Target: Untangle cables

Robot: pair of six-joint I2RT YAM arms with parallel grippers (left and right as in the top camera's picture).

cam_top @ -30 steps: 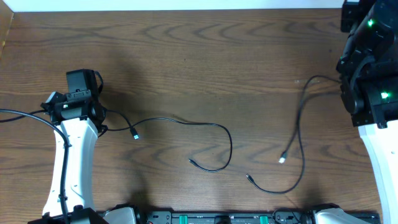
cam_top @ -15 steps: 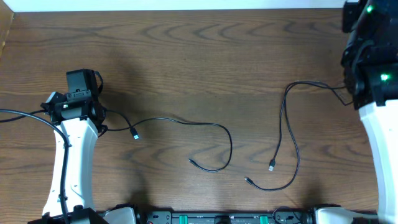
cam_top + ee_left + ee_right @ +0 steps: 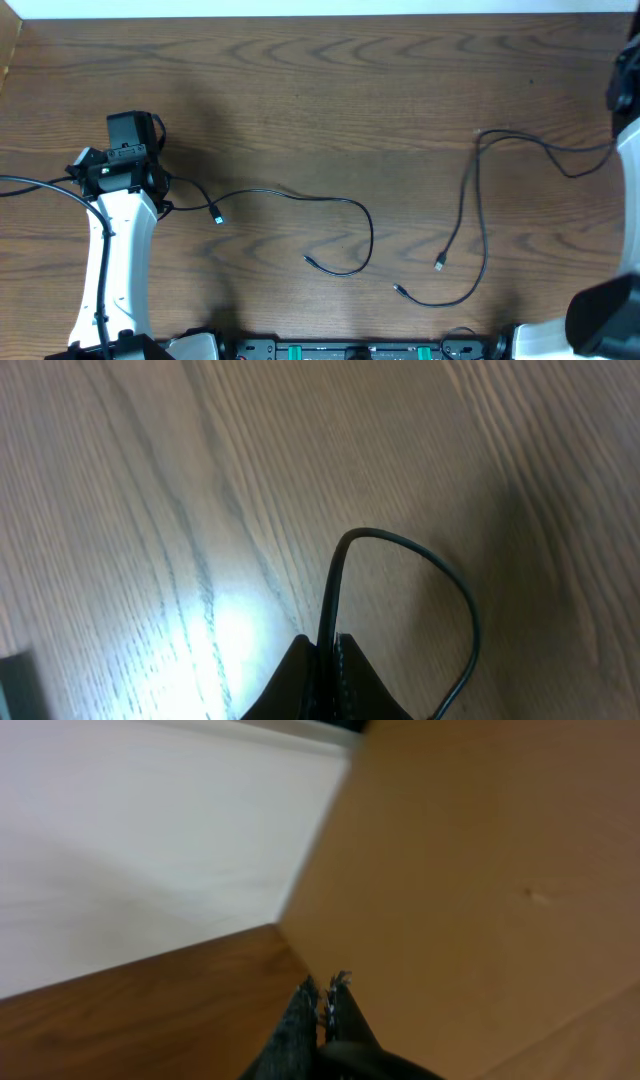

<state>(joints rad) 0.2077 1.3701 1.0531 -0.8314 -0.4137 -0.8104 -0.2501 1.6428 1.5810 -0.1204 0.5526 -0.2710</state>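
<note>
Left fingers pinch black cable | right fingers closed, second cable leads toward them

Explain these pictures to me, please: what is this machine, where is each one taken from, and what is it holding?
These are two robot arms at a wooden table. The wide picture looks straight down: the left arm is on the left, the right arm shows only at the edge. The other two come from cameras on the wrists, looking along the fingers. Two thin black cables are on the table, not touching each other. The left gripper is shut on a loop of the first cable. The right gripper is shut too; the second cable runs toward it, so it appears to hold that one.
</note>
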